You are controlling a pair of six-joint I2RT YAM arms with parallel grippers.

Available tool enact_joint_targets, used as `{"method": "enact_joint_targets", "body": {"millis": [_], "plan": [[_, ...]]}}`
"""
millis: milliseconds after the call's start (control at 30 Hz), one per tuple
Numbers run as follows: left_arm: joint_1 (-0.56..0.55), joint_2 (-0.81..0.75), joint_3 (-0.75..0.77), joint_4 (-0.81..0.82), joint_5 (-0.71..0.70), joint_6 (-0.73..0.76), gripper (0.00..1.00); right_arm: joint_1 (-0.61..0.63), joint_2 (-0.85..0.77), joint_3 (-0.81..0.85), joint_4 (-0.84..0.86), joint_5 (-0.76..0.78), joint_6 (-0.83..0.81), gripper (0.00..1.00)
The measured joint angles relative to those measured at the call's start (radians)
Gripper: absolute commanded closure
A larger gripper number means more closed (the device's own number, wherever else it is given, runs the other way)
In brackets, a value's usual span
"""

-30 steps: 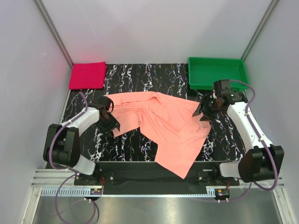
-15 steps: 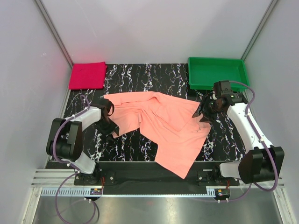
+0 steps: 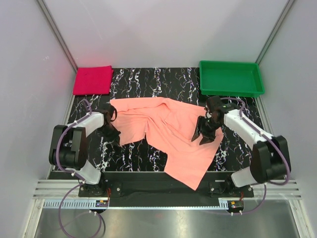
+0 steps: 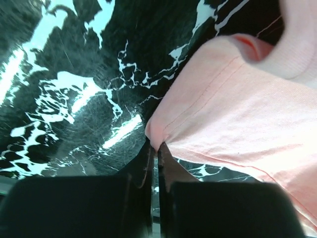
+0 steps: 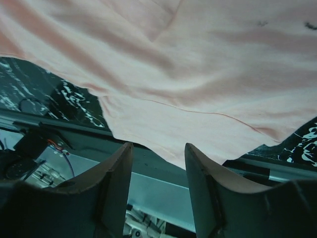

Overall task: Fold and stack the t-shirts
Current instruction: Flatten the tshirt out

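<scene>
A salmon-pink t-shirt (image 3: pixel 171 131) lies crumpled and spread over the black marble table (image 3: pixel 136 154). My left gripper (image 3: pixel 112 133) is at the shirt's left edge and shut on a corner of the fabric. In the left wrist view the left gripper (image 4: pixel 154 147) pinches that hem corner of the shirt (image 4: pixel 237 109) just above the marble. My right gripper (image 3: pixel 201 136) hovers open over the shirt's right half. From its wrist, the right gripper (image 5: pixel 158 154) holds nothing, and the shirt (image 5: pixel 198 74) lies beyond its fingertips. A folded magenta t-shirt (image 3: pixel 92 80) rests at the back left corner.
A green tray (image 3: pixel 230 77) stands at the back right. The shirt's lower tip hangs over the table's near edge (image 3: pixel 190 179). White walls close in the table on both sides and behind.
The left gripper has closed on the shirt's left corner. The right arm has swung left and nearer, from the shirt's right edge to over the fabric, still open.
</scene>
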Motion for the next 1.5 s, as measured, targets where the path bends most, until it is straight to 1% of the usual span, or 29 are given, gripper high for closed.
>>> {"method": "enact_joint_targets", "body": {"millis": [133, 233, 333, 433, 467, 600, 667, 700, 800, 833, 900, 933, 967, 1033, 1167, 1200, 1233, 1300, 1333, 1400, 1500], "plan": [[0.003, -0.033, -0.003, 0.005, -0.061, 0.032, 1.0, 0.027, 0.101, -0.073, 0.043, 0.002, 0.046, 0.51], [0.006, -0.116, -0.02, 0.0, -0.091, 0.042, 1.0, 0.027, 0.165, -0.082, 0.06, 0.073, 0.083, 0.53], [0.007, -0.249, -0.03, -0.028, -0.111, 0.046, 1.0, 0.027, 0.224, -0.056, 0.077, 0.155, 0.095, 0.55], [0.009, -0.365, -0.03, -0.054, -0.128, 0.046, 1.0, 0.027, 0.335, 0.026, 0.1, 0.201, 0.097, 0.56], [0.01, -0.398, -0.03, -0.069, -0.137, 0.046, 1.0, 0.029, 0.383, 0.062, 0.111, 0.21, 0.097, 0.56], [0.019, -0.483, -0.03, -0.123, -0.175, 0.046, 1.0, 0.05, 0.508, 0.218, 0.068, 0.216, 0.095, 0.55], [0.027, -0.508, -0.03, -0.14, -0.184, 0.05, 1.0, 0.079, 0.607, 0.368, 0.042, 0.211, 0.082, 0.53], [0.029, -0.513, -0.03, -0.142, -0.183, 0.054, 1.0, 0.095, 0.669, 0.471, 0.022, 0.214, 0.072, 0.53], [0.033, -0.516, -0.03, -0.137, -0.177, 0.069, 1.0, 0.138, 0.842, 0.796, -0.014, 0.22, 0.034, 0.46], [0.033, -0.517, -0.03, -0.134, -0.176, 0.074, 1.0, 0.149, 0.869, 0.871, -0.013, 0.224, 0.021, 0.39], [0.033, -0.519, -0.03, -0.124, -0.174, 0.083, 1.0, 0.162, 0.865, 0.919, -0.03, 0.236, 0.0, 0.31], [0.033, -0.52, -0.03, -0.12, -0.172, 0.088, 1.0, 0.166, 0.845, 0.921, -0.043, 0.249, -0.012, 0.3], [0.033, -0.52, -0.03, -0.116, -0.169, 0.092, 1.0, 0.167, 0.813, 0.897, -0.052, 0.259, -0.024, 0.29], [0.033, -0.52, -0.03, -0.11, -0.163, 0.099, 1.0, 0.163, 0.709, 0.771, -0.046, 0.281, -0.041, 0.29], [0.033, -0.52, -0.04, -0.09, -0.142, 0.103, 1.0, 0.127, 0.4, 0.394, -0.051, 0.282, -0.042, 0.35], [0.033, -0.52, -0.046, -0.084, -0.135, 0.103, 1.0, 0.117, 0.335, 0.32, -0.042, 0.276, -0.035, 0.39], [0.033, -0.52, -0.053, -0.079, -0.128, 0.103, 1.0, 0.104, 0.262, 0.241, -0.048, 0.274, -0.025, 0.4], [0.033, -0.52, -0.061, -0.077, -0.117, 0.103, 1.0, 0.085, 0.156, 0.122, -0.037, 0.268, 0.007, 0.4], [0.033, -0.52, -0.064, -0.076, -0.112, 0.104, 1.0, 0.078, 0.109, 0.058, -0.027, 0.26, 0.031, 0.39], [0.033, -0.52, -0.068, -0.076, -0.105, 0.105, 1.0, 0.052, 0.066, -0.04, 0.004, 0.22, 0.068, 0.35], [0.033, -0.52, -0.068, -0.075, -0.101, 0.105, 1.0, -0.014, 0.07, -0.144, 0.061, 0.173, 0.11, 0.35]]}}
